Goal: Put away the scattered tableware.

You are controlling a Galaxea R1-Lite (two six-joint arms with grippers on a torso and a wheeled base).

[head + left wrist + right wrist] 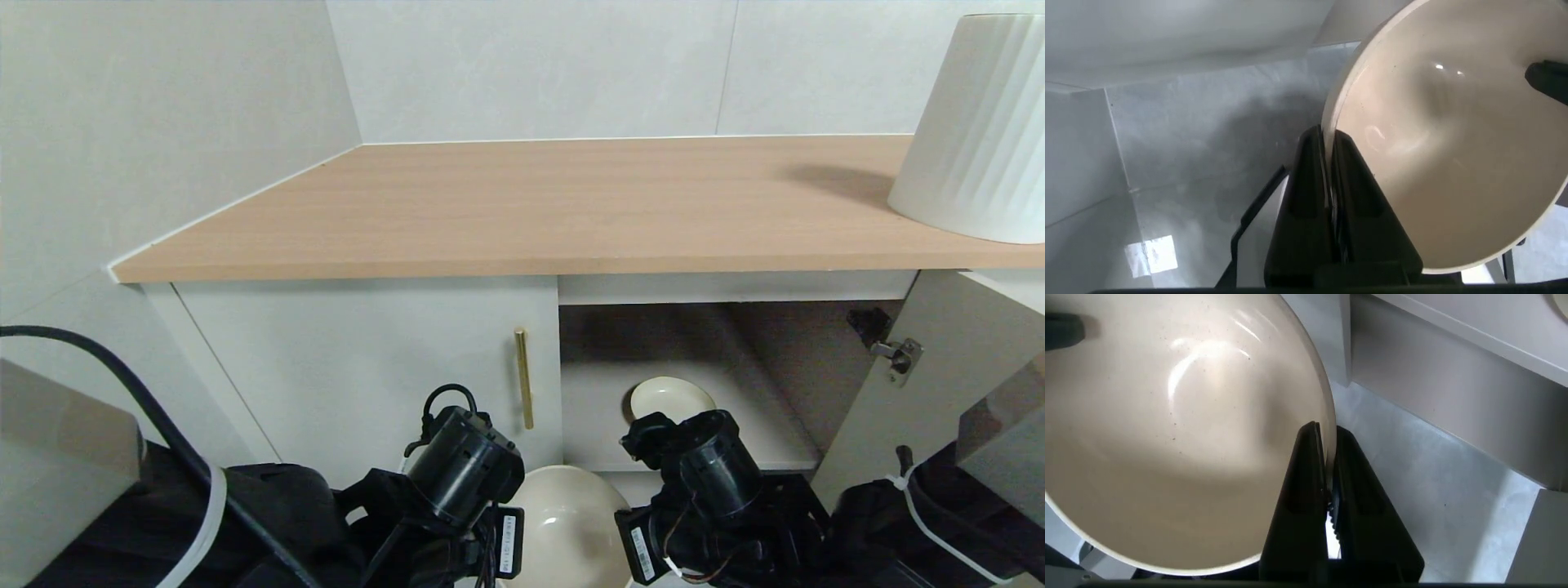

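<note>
Both arms sit low in front of the cabinet, with the big cream bowl [563, 523] between them. The left tool [1328, 145] is clamped on the bowl's rim, its two black fingers [1305, 184] pressed together with the thin edge pinched between them. The right tool [1324, 441] grips the opposite rim the same way, fingers [1305, 482] tight on the edge. So the bowl hangs between the two tools, its hollow facing up, above the pale floor and just outside the cabinet opening.

Inside the cabinet, a small cream dish [671, 398] lies flat on the shelf [767, 433], near its front edge and well apart from the bowl. The right-hand door [890, 392] stands wide open, its metal hinge [898, 353] showing. The left-hand door [367, 367] is closed, its slim gold handle [523, 378] upright beside the opening. Up top, the wooden counter [531, 204] carries a white ribbed shade [976, 131] at its far right end.
</note>
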